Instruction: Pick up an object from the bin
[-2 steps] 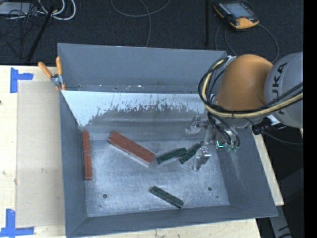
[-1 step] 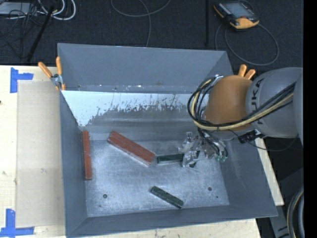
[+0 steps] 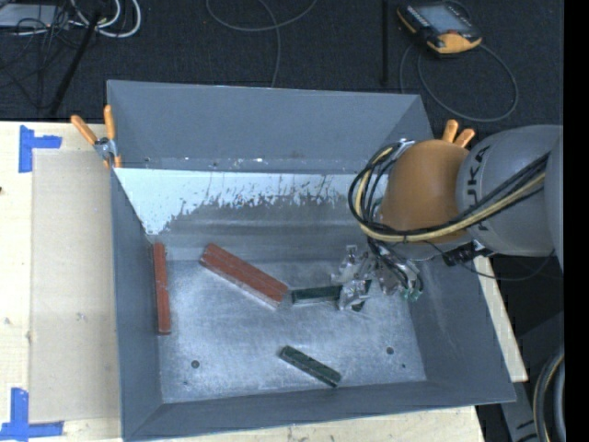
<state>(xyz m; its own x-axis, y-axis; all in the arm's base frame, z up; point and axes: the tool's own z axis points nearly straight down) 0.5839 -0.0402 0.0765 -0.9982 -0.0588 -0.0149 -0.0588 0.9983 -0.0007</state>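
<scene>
Dark green bar [image 3: 315, 294], short and slim, flat on the bin floor right of centre, lengthwise left to right. Right end touching the gripper [image 3: 354, 293], low over the floor; impossible to tell whether spread, pressed together or pinching the bar. Left end just beside the lower end of a reddish-brown block [image 3: 243, 274], long and slanted from upper left to lower right, too close to tell whether touching. Bare floor in front of the bar, toward the near wall, as far as a second dark bar [image 3: 310, 366], well apart and close to the near edge. Bare floor behind it too, up to the back wall. Right of the gripper, little room before the sloping right wall. Narrow reddish-brown block [image 3: 162, 286] along the foot of the left wall, well apart. Grey metal bin [image 3: 276, 141] with sloping walls, floor scuffed and speckled pale, back wall streaked with scratches. Above the gripper, wrist under an orange cover [image 3: 419, 187], looped with black and yellow cables [image 3: 366, 191], grey arm [image 3: 520, 224] entering from the right over the rim. Beyond the bin, dark floor [image 3: 304, 58] with loose wires [image 3: 118, 12] and an orange handheld device [image 3: 440, 26].
</scene>
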